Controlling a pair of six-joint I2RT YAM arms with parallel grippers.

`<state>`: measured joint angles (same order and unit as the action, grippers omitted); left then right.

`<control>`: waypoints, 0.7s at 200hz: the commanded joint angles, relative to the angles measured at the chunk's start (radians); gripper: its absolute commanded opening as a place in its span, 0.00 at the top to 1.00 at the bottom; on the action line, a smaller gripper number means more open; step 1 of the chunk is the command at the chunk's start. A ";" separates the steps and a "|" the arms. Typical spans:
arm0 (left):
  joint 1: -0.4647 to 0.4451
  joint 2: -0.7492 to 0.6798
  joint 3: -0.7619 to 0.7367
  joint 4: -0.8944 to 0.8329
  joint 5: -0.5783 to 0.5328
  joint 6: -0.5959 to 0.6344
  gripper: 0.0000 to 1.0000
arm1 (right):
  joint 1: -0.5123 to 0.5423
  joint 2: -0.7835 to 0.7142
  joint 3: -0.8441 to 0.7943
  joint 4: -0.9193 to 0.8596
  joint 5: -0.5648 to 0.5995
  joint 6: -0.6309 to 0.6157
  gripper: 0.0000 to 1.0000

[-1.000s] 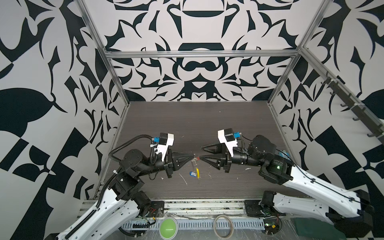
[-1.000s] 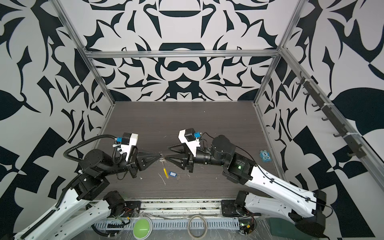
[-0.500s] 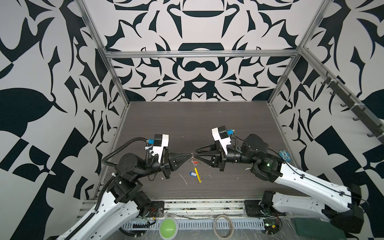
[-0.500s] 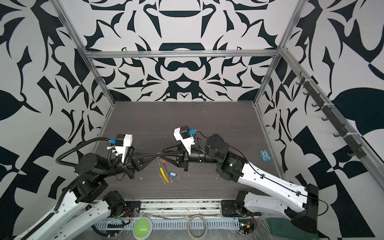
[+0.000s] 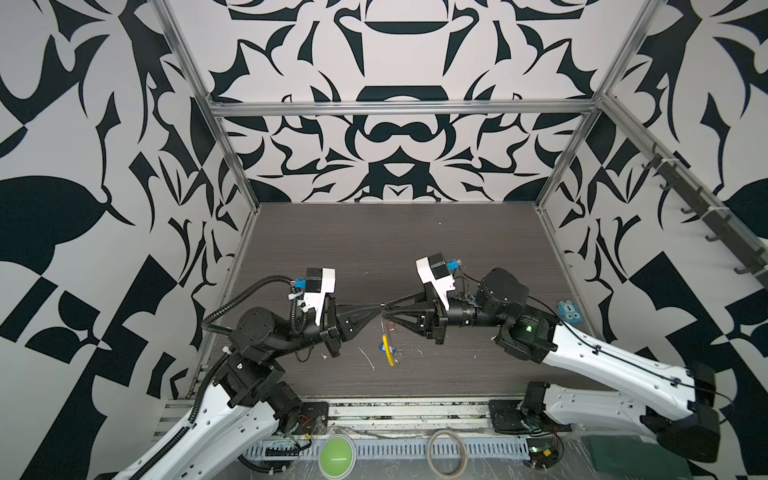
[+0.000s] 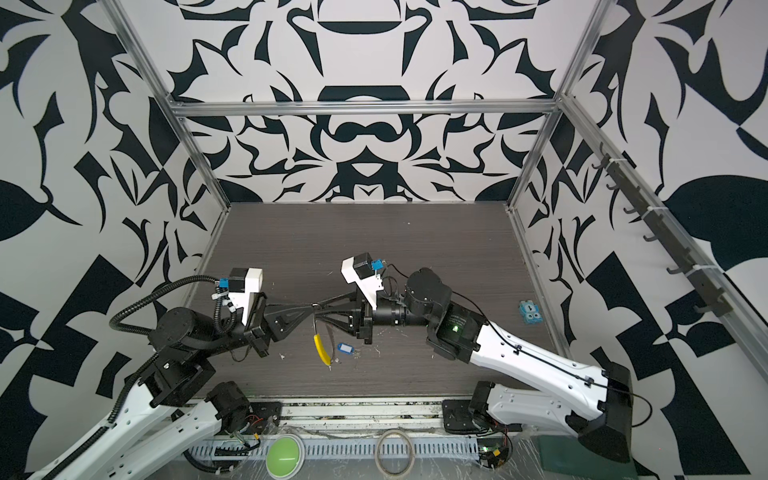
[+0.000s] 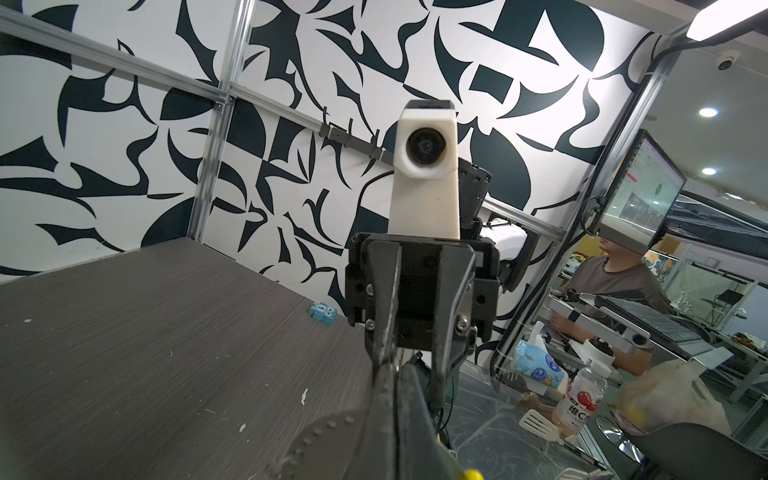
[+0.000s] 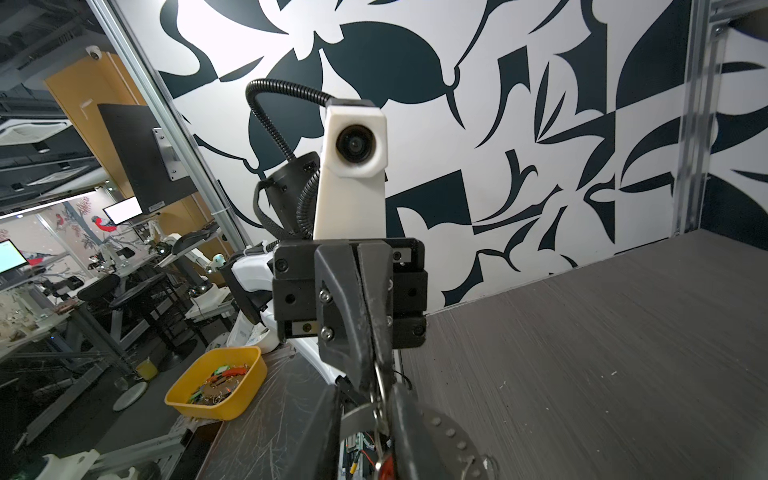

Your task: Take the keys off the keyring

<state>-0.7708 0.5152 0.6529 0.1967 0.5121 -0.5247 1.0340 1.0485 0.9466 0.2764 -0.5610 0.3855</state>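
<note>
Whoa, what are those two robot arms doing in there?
The robot is working at getting keys off a big wire keyring. The left gripper is pinched shut on the keyring and holds it up, so it dangles with its yellow sleeve at the bottom. The right gripper faces it, jaws a little apart around the bunch with the red tag. The blue tag shows beside the loop's low end; I can't tell if it is off.
</note>
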 commanded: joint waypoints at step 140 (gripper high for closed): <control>-0.001 -0.086 0.077 -0.227 -0.073 0.054 0.52 | 0.008 -0.038 0.005 -0.051 0.015 -0.058 1.00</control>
<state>-0.7723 0.4515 0.6739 0.0658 0.4564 -0.5068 1.0378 1.0435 0.9279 0.2234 -0.5499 0.3607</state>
